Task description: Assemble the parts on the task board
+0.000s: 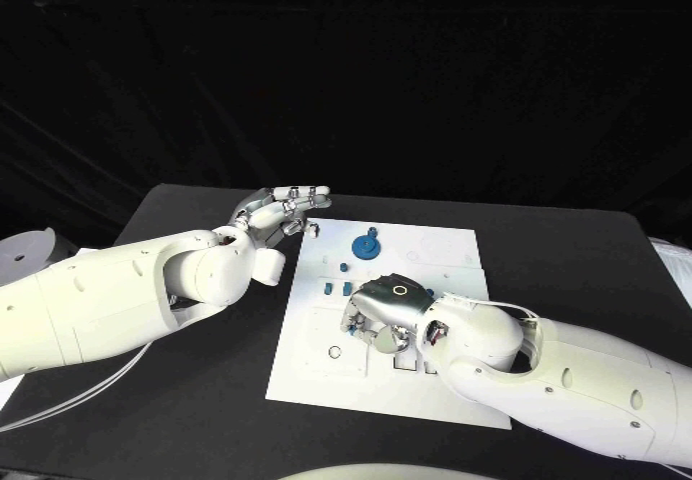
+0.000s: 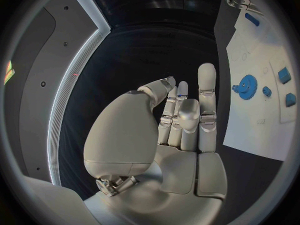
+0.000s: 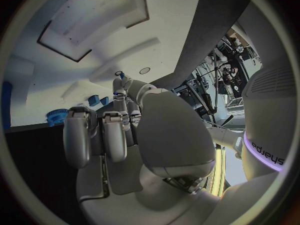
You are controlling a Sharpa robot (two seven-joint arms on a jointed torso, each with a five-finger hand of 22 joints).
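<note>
On the black worktop lies the white board. Its parts are blue: a gear stands near the far edge, and small blocks sit just below it. The left hand hovers at the board's far left corner, fingers loosely curled and holding nothing. The right hand hovers over the middle of the board; I cannot tell if it holds a part, though a tiny blue bit shows at one fingertip. To do this step well, I think it should push straight down, slowly, without tipping.
</note>
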